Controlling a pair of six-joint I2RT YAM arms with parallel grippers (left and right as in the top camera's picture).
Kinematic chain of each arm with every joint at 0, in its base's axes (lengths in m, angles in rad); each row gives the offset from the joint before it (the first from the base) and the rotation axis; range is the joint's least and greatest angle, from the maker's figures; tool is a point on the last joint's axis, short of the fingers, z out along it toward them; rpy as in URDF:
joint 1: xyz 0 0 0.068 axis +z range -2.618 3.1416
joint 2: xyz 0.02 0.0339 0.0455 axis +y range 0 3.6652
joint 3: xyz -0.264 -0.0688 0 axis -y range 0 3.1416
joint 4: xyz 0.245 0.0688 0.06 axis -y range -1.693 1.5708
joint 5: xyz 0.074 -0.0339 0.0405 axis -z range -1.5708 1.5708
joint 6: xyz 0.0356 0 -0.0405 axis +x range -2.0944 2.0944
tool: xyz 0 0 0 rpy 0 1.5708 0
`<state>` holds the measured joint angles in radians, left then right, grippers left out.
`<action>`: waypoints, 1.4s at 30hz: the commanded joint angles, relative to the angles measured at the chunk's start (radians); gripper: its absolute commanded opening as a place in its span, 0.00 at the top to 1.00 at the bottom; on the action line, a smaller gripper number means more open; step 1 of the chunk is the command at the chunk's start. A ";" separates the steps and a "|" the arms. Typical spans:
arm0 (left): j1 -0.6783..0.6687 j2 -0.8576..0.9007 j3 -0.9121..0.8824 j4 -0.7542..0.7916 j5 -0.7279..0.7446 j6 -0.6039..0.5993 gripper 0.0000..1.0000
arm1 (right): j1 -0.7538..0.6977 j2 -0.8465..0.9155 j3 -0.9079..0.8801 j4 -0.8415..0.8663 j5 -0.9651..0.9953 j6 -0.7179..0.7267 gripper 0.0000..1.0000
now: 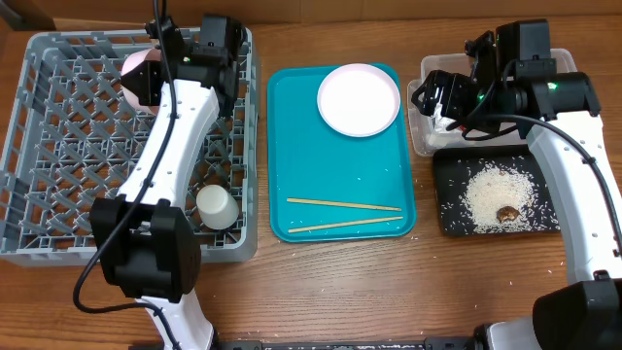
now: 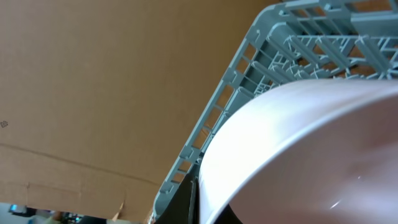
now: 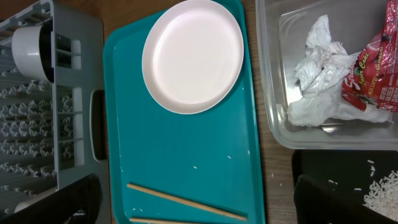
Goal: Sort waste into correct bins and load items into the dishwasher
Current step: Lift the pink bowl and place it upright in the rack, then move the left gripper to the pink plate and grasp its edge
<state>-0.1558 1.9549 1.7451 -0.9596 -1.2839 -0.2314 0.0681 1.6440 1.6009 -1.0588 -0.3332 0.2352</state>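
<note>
left fingers (image 2: 186, 205): pressed to the rim of the pinkish-white bowl (image 1: 141, 78) and, it seems, clamped on it. Only two dark fingertips show in the wrist view, so that's probable, not certain.
pinkish-white bowl: up off the grid and tilted, over the far part of the dish rack (image 1: 68, 165), left of the teal tray (image 1: 330, 165). It fills the left wrist view, with the rack wall behind it.
right fingers (image 3: 74, 200): spread wide with nothing between them, poised over the clear tub (image 1: 425, 136), just right of the teal tray.
in the way: the left arm stretches across the rack from near edge to far.
dish rack: a small white cup (image 1: 216, 206) lies in its near corner, on the side next to the teal tray.
teal tray: the round plate (image 1: 358, 99) sits at its far end, and two chopsticks (image 1: 345, 204) lie across its near end.
clear tub: the crumpled napkin (image 3: 317, 68) and the red wrapper (image 3: 373, 74) are inside, touching.
black tray (image 1: 452, 219): on the tabletop right of the teal tray and nearer than the tub, it holds loose rice (image 1: 496, 194) with a brown scrap (image 1: 507, 213) on it.
</note>
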 commanded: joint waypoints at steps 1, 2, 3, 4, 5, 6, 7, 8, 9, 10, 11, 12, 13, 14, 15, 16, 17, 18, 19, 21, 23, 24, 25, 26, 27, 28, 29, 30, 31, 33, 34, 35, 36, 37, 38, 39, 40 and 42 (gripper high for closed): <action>-0.011 0.072 -0.074 0.035 -0.064 0.000 0.96 | 0.003 -0.006 0.010 0.005 0.003 0.000 0.00; -0.012 0.085 -0.086 0.049 -0.084 0.000 0.96 | 0.003 -0.006 0.010 0.005 0.003 0.000 0.00; -0.013 0.096 -0.095 0.057 -0.098 0.000 0.96 | 0.003 -0.006 0.010 0.005 0.003 0.000 0.00; -0.013 0.108 -0.100 0.063 -0.112 0.000 0.96 | 0.003 -0.006 0.010 0.006 0.003 0.000 0.00; -0.013 0.119 -0.103 0.065 -0.112 0.000 0.96 | 0.003 -0.006 0.010 0.006 0.003 0.000 0.00; -0.013 0.142 -0.103 0.072 -0.109 -0.001 0.96 | 0.003 -0.006 0.010 0.005 0.003 0.000 0.00; -0.013 0.153 -0.103 0.076 -0.109 -0.001 0.96 | 0.003 -0.006 0.010 0.005 0.003 0.000 0.00; -0.013 0.166 -0.103 0.082 -0.107 -0.001 0.96 | 0.003 -0.006 0.010 0.005 0.003 0.000 0.00; -0.015 0.174 -0.103 0.083 -0.101 -0.001 0.96 | 0.003 -0.006 0.010 0.005 0.003 0.000 0.00; -0.018 0.184 -0.103 0.084 -0.099 -0.002 0.96 | 0.003 -0.006 0.010 0.005 0.003 0.000 0.00; -0.022 0.192 -0.103 0.084 -0.094 -0.005 0.96 | 0.003 -0.006 0.010 0.005 0.003 0.000 0.00; -0.026 0.196 -0.103 0.084 -0.091 -0.009 0.96 | 0.003 -0.006 0.010 0.005 0.003 0.000 0.00; -0.030 0.201 -0.103 0.084 -0.086 -0.009 0.96 | 0.003 -0.006 0.010 0.005 0.003 0.000 0.00; -0.037 0.206 -0.103 0.086 -0.077 -0.009 0.96 | 0.003 -0.006 0.010 0.005 0.003 0.000 0.00; -0.044 0.209 -0.103 0.086 -0.069 -0.008 0.96 | 0.003 -0.006 0.010 0.005 0.003 0.000 0.00; -0.050 0.209 -0.103 0.085 -0.060 -0.008 0.96 | 0.003 -0.006 0.010 0.006 0.003 0.000 0.00; -0.059 0.211 -0.103 0.085 -0.044 -0.008 0.96 | 0.003 -0.006 0.010 0.005 0.003 0.000 0.00; -0.066 0.211 -0.103 0.079 -0.021 -0.008 0.96 | 0.003 -0.006 0.010 0.005 0.003 0.000 0.00; -0.080 0.211 -0.103 0.067 0.021 -0.007 0.96 | 0.003 -0.006 0.010 0.005 0.003 0.000 0.00; -0.093 0.211 -0.103 0.044 0.066 -0.007 0.95 | 0.003 -0.006 0.010 0.005 0.003 0.000 0.00; -0.104 0.211 -0.103 0.034 0.107 -0.007 0.85 | 0.003 -0.006 0.010 0.005 0.003 0.000 0.00; -0.108 0.211 -0.103 0.029 0.116 -0.007 0.74 | 0.003 -0.006 0.010 0.005 0.003 0.000 0.00; -0.112 0.211 -0.103 0.025 0.121 -0.008 0.66 | 0.003 -0.006 0.010 0.006 0.003 0.000 0.00; -0.115 0.211 -0.103 0.021 0.126 -0.008 0.46 | 0.003 -0.006 0.010 0.005 0.003 0.000 0.00; -0.117 0.210 -0.102 0.022 0.129 -0.008 0.24 | 0.003 -0.006 0.010 0.005 0.003 0.000 0.00; -0.120 0.210 -0.099 0.017 0.129 -0.008 0.04 | 0.003 -0.006 0.010 0.005 0.003 0.000 0.00; -0.123 0.209 -0.096 0.013 0.129 -0.008 0.00 | 0.003 -0.006 0.010 0.005 0.003 0.000 0.00; -0.126 0.208 -0.090 0.003 0.130 -0.008 0.00 | 0.003 -0.006 0.010 0.005 0.003 0.000 0.00; -0.130 0.206 -0.079 -0.015 0.134 -0.008 0.00 | 0.003 -0.006 0.010 0.005 0.003 0.000 0.00; -0.138 0.203 -0.047 -0.056 0.161 -0.009 0.00 | 0.003 -0.006 0.010 0.005 0.003 0.000 0.00; -0.141 0.200 -0.026 -0.080 0.183 -0.009 0.00 | 0.003 -0.006 0.010 0.005 0.003 0.000 0.00; -0.145 0.195 0.002 -0.108 0.214 -0.011 0.00 | 0.003 -0.006 0.010 0.005 0.003 0.000 0.00; -0.148 0.190 0.030 -0.135 0.244 -0.018 0.00 | 0.003 -0.006 0.010 0.005 0.003 0.000 0.00; -0.150 0.187 0.054 -0.153 0.270 -0.019 0.00 | 0.003 -0.006 0.010 0.005 0.003 0.000 0.00; -0.152 0.182 0.080 -0.172 0.299 -0.019 0.00 | 0.003 -0.006 0.010 0.005 0.003 0.000 0.00; -0.153 0.178 0.112 -0.193 0.332 -0.019 0.00 | 0.003 -0.006 0.010 0.005 0.003 0.000 0.00; -0.153 0.175 0.141 -0.208 0.360 -0.019 0.00 | 0.003 -0.006 0.010 0.006 0.003 0.000 0.00; -0.153 0.169 0.216 -0.249 0.428 -0.018 0.00 | 0.003 -0.006 0.010 0.005 0.003 0.000 0.00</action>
<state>-0.3019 2.1490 1.8565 -1.1770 -0.9920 -0.2333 0.0681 1.6440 1.6009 -1.0588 -0.3328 0.2352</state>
